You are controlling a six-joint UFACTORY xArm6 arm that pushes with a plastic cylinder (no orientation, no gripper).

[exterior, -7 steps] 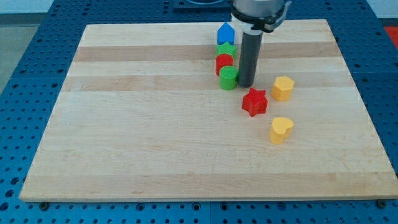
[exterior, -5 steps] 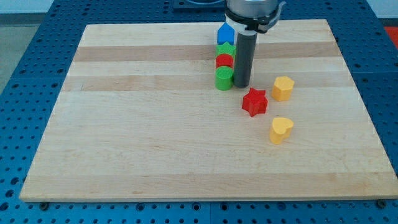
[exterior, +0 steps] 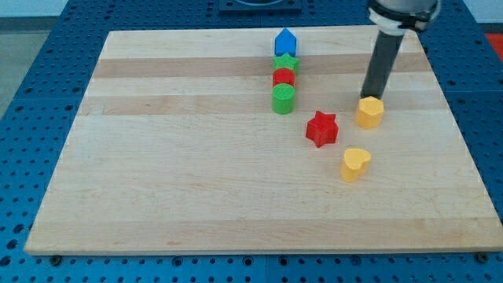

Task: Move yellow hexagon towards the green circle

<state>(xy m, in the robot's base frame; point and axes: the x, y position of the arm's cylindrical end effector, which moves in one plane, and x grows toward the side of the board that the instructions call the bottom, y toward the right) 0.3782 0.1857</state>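
Observation:
The yellow hexagon [exterior: 369, 112] lies right of the board's middle. My tip [exterior: 367, 96] stands just above it in the view, at its upper edge, touching or nearly so. The green circle [exterior: 284, 100] lies well to the hexagon's left, at the bottom of a short column of blocks. The rod slants up towards the view's top right.
Above the green circle stand a red circle [exterior: 284, 79], a green star [exterior: 286, 63] and a blue house-shaped block [exterior: 285, 42]. A red star [exterior: 321, 129] lies between the green circle and the hexagon, lower down. A yellow heart [exterior: 355, 163] lies below the hexagon.
My tip has left the right side of the green circle and moved right to the hexagon's upper edge. The green circle has shifted slightly left. The hexagon sits slightly further right.

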